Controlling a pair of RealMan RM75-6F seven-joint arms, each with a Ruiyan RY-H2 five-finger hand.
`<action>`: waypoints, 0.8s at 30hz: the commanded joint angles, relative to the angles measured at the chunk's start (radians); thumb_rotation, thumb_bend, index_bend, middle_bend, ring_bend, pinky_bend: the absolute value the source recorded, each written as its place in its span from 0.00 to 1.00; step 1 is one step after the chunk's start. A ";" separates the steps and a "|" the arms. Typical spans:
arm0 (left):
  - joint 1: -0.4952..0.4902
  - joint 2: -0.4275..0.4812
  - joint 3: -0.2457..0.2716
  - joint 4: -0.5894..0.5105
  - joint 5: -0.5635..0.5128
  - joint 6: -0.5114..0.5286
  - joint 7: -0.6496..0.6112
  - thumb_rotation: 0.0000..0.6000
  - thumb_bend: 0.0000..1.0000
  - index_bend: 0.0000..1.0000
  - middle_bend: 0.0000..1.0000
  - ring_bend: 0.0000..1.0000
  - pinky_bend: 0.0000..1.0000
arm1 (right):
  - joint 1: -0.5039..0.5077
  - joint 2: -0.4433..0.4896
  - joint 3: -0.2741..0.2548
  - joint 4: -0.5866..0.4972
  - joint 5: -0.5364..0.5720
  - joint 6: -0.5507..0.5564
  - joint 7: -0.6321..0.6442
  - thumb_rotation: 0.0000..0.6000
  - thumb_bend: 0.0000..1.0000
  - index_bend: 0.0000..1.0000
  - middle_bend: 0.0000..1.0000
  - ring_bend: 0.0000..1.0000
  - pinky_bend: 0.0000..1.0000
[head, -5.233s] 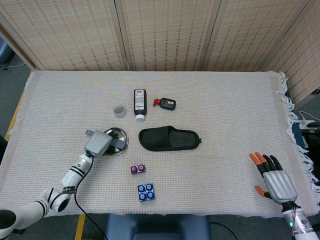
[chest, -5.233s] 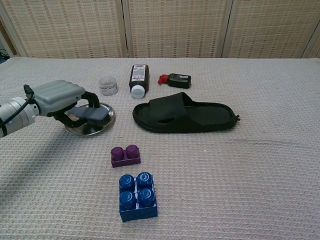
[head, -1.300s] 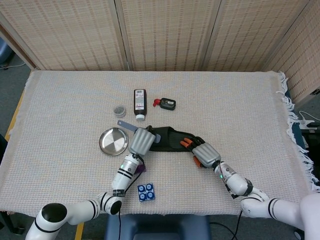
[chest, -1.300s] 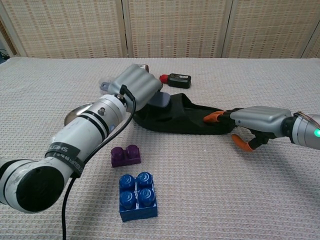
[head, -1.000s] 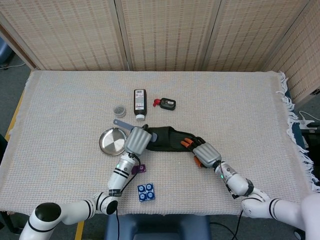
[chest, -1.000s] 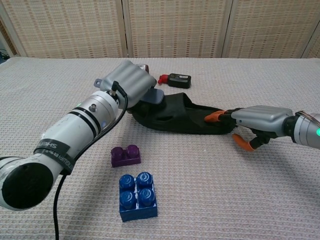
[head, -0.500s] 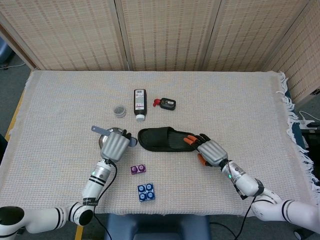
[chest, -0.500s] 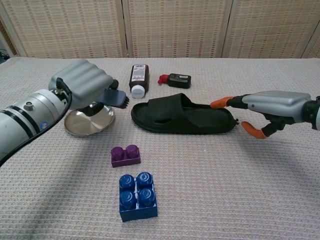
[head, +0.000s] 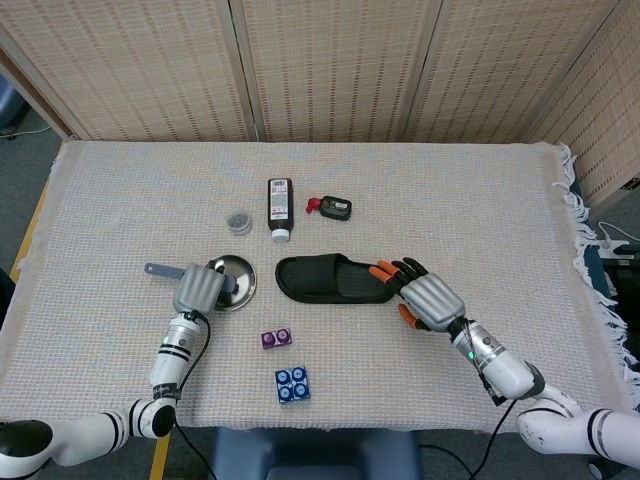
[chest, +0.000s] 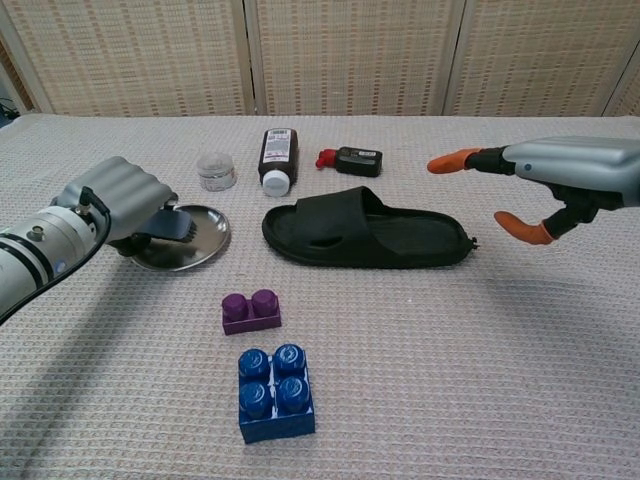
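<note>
My left hand (head: 199, 289) has its fingers wrapped around a grey-blue brush (chest: 178, 229), whose head hangs over the round shiny metal dish (chest: 205, 245); the handle end (head: 157, 269) sticks out to the left of the fist in the head view. Right of the dish lies the black rubber slipper (chest: 366, 237) flat on the woven cloth. My right hand (head: 428, 299) hovers just past the slipper's heel, orange-tipped fingers (chest: 449, 160) spread apart and holding nothing. A small purple block (chest: 250, 311) sits below the dish.
</note>
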 joint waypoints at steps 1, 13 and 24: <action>0.004 0.004 -0.012 -0.018 -0.035 -0.023 0.008 1.00 0.42 0.33 0.39 0.91 1.00 | 0.000 -0.001 0.004 -0.001 0.008 0.000 -0.006 1.00 0.57 0.00 0.00 0.00 0.00; -0.005 0.027 -0.019 -0.096 -0.039 -0.026 0.001 1.00 0.42 0.04 0.07 0.88 1.00 | -0.004 0.011 0.005 -0.018 0.021 0.002 -0.031 1.00 0.57 0.00 0.00 0.00 0.00; 0.152 0.359 0.051 -0.585 0.170 0.183 -0.228 1.00 0.40 0.01 0.05 0.37 0.78 | -0.207 0.139 -0.091 -0.120 -0.068 0.280 -0.073 1.00 0.30 0.00 0.00 0.00 0.00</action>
